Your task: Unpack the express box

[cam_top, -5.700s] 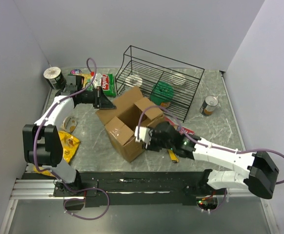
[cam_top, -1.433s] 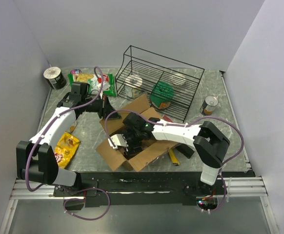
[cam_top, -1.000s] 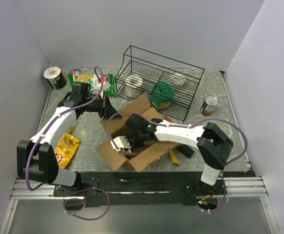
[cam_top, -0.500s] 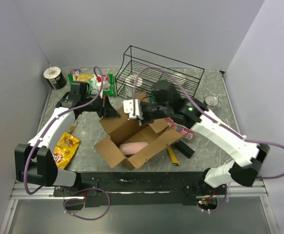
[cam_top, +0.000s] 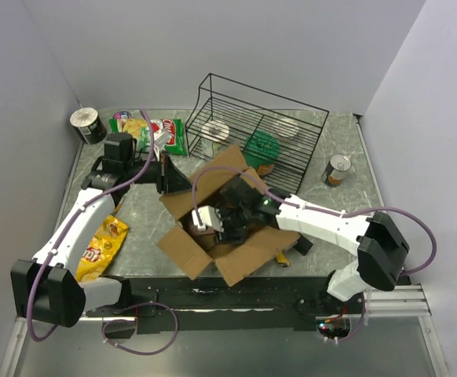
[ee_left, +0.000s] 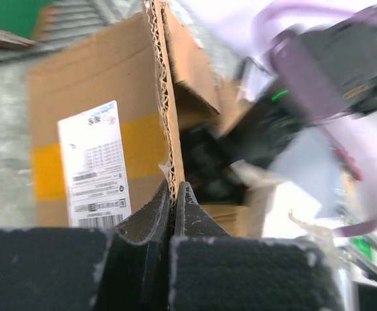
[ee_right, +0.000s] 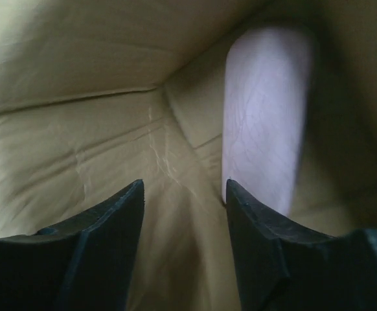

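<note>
One express box (cam_top: 183, 245), left tool (ee_left: 173, 192) clamping it, right tool (ee_right: 183, 192) inside

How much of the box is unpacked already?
The express box has its flaps open. The left gripper pinches one flap while the right gripper, jaws open, reaches inside beside a pink item. That item is still in the box and needs lifting out.

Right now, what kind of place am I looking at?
Probably a robot test bench: bare grey walls, left arm and right arm mounted on a rail, the express box on a table.
</note>
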Controlling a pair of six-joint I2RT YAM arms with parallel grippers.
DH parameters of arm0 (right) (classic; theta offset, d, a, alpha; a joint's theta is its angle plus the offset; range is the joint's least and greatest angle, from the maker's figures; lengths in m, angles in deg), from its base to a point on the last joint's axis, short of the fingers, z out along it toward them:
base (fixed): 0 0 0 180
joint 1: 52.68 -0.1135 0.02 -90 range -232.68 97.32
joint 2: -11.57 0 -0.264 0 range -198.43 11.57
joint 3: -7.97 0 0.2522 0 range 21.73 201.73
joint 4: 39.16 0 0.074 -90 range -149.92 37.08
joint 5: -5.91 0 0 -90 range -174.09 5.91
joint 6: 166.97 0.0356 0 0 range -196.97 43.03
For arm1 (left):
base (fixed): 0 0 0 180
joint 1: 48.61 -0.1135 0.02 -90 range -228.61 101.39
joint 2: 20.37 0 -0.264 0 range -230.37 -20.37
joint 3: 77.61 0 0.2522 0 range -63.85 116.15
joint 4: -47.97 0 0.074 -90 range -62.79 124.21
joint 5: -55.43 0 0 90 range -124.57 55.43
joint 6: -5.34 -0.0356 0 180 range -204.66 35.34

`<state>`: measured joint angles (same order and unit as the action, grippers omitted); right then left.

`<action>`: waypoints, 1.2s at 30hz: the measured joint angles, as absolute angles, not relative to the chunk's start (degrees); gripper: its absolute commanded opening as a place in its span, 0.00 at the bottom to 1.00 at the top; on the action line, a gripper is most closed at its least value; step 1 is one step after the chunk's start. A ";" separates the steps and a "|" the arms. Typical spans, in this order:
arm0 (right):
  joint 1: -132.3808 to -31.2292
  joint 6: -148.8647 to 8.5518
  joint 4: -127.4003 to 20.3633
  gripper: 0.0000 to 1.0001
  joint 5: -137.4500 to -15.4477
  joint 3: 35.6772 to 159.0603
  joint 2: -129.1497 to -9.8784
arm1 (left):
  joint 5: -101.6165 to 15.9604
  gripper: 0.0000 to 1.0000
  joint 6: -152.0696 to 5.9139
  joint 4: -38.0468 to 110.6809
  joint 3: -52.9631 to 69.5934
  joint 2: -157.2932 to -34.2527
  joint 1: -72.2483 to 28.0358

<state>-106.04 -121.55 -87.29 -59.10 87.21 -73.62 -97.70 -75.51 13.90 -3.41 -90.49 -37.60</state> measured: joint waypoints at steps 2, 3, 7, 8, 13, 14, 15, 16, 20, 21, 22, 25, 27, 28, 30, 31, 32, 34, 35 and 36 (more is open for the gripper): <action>-107.66 -121.92 -83.95 0.65 -60.54 83.91 -73.95 | -99.69 0.01 -72.91 15.69 -5.22 -89.90 -36.92; -108.34 -122.01 -82.51 0.68 -61.11 83.23 -74.04 | -100.50 0.01 -71.73 16.72 -5.90 -89.66 -36.57; -111.24 -122.03 -74.20 0.70 -65.22 82.42 -76.40 | -101.31 0.01 -68.49 20.65 -7.91 -89.60 -37.03; -111.77 -122.03 -72.93 0.71 -65.89 82.42 -77.25 | -101.22 0.01 -68.17 21.24 -8.11 -89.77 -37.34; -111.90 -121.94 -68.63 1.00 -69.72 82.42 -81.71 | -101.26 0.01 -67.20 22.97 -8.11 -91.52 -37.75; -111.68 -122.07 -68.19 1.00 -69.48 82.49 -82.41 | -101.13 0.01 -67.05 23.62 -8.11 -91.96 -37.82; -111.55 -122.42 -68.10 1.00 -69.52 82.53 -82.78 | -101.22 0.01 -66.86 24.28 -7.67 -92.48 -38.28; -111.51 -122.60 -68.21 1.00 -69.52 82.90 -83.15 | -101.39 0.01 -66.75 24.50 -7.39 -92.90 -38.52; -110.76 -123.32 -68.58 0.95 -69.24 84.47 -85.38 | -101.46 0.01 -66.77 25.00 -6.42 -94.63 -38.80; -110.63 -123.56 -68.47 0.93 -69.26 84.82 -86.12 | -101.29 0.01 -66.79 25.04 -6.25 -94.98 -38.85; -110.54 -123.73 -68.30 0.91 -69.26 85.50 -87.08 | -101.18 0.01 -66.83 25.02 -6.03 -95.37 -38.93; -110.37 -124.85 -67.88 0.72 -68.82 87.64 -89.97 | -100.21 0.01 -67.05 25.15 -5.68 -96.48 -39.17; -110.37 -125.64 -67.80 0.59 -68.52 89.31 -91.83 | -100.24 0.01 -67.23 25.04 -5.64 -96.96 -39.17; -110.37 -126.01 -67.82 0.53 -68.19 89.72 -92.44 | -100.24 0.01 -67.40 24.89 -5.64 -97.12 -39.15; -110.37 -126.51 -68.15 0.35 -67.75 90.11 -92.90 | -100.06 0.01 -67.64 24.48 -5.64 -97.40 -39.15; -110.37 -126.82 -68.41 0.29 -67.38 90.18 -92.90 | -100.06 0.01 -67.95 24.39 -5.64 -97.51 -39.15; -110.39 -127.49 -68.23 0.18 -67.12 90.64 -92.79 | -99.54 0.01 -68.45 24.19 -5.64 -97.64 -39.13; -110.63 -128.65 -69.61 0.08 -67.64 91.38 -92.61 | -99.23 0.01 -68.80 23.60 -5.59 -97.80 -39.15; -110.68 -129.18 -70.27 0.00 -67.34 91.27 -92.61 | -99.06 0.01 -69.00 23.41 -5.59 -97.82 -39.04; -110.81 -129.48 -70.53 0.00 -67.42 91.25 -92.48 | -98.77 0.01 -69.06 23.38 -5.57 -97.84 -38.98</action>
